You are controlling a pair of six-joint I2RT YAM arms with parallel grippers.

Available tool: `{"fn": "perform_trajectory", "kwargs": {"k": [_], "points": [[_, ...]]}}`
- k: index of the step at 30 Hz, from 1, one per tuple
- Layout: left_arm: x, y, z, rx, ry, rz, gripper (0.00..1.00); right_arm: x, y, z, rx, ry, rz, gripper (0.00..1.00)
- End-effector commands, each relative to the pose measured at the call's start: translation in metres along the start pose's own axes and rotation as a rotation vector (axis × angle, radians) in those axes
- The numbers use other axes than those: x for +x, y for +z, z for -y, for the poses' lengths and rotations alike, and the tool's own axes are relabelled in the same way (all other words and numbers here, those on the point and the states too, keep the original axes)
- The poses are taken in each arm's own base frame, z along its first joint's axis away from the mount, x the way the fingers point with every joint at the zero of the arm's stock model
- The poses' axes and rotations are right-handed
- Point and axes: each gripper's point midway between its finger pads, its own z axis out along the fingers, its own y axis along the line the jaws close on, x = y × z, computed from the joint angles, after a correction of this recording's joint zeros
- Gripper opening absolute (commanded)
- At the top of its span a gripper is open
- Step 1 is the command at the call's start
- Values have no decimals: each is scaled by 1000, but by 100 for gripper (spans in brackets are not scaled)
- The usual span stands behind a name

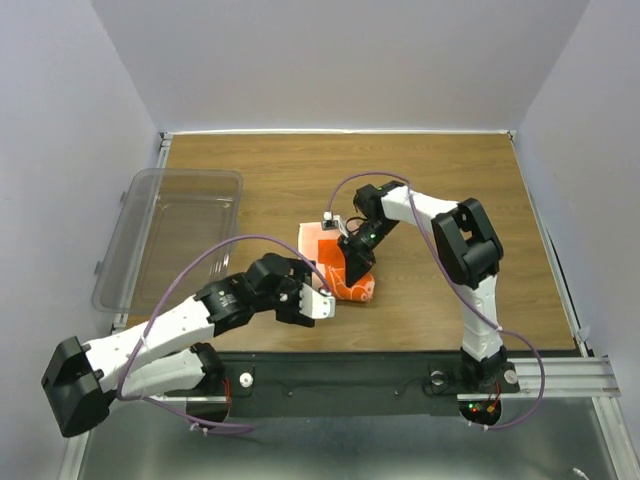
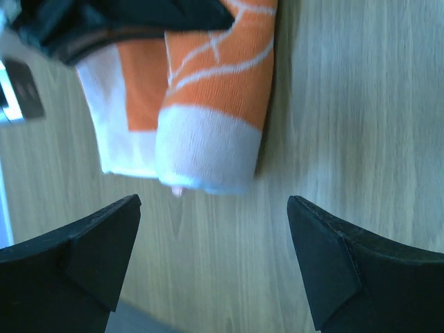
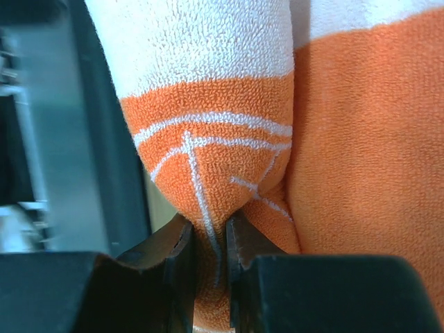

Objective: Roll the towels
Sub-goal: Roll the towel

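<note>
The orange towel [image 1: 345, 270] lies partly rolled near the middle of the table, with white ends and white line drawing. My right gripper [image 1: 357, 262] is shut on a fold of the towel [image 3: 208, 173], the cloth pinched between both fingers. My left gripper [image 1: 322, 305] is open and empty, just left of the left white end of the roll [image 2: 208, 149]. In the left wrist view the open gripper [image 2: 215, 229] sits over bare wood, not touching the cloth. The flat part of the towel lies beside the roll [image 2: 118, 118].
A clear plastic tub [image 1: 170, 235] stands at the table's left side. The wooden table [image 1: 300, 180] ends in a metal rail along the near edge [image 1: 400, 375]. White walls enclose the back and sides.
</note>
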Motion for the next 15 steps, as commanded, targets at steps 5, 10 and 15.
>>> {"fn": "perform_trajectory", "kwargs": {"k": [5, 10, 15], "points": [[-41, 33, -9, -103, 141, -5, 99, 19, 6, 0, -164, 232, -36, 9], [-42, 55, -6, -117, 185, -42, 99, 18, 12, 9, -168, 304, -49, 9], [-42, 66, 0, -132, 220, -64, 99, 20, 15, 14, -167, 353, -61, 11]]}}
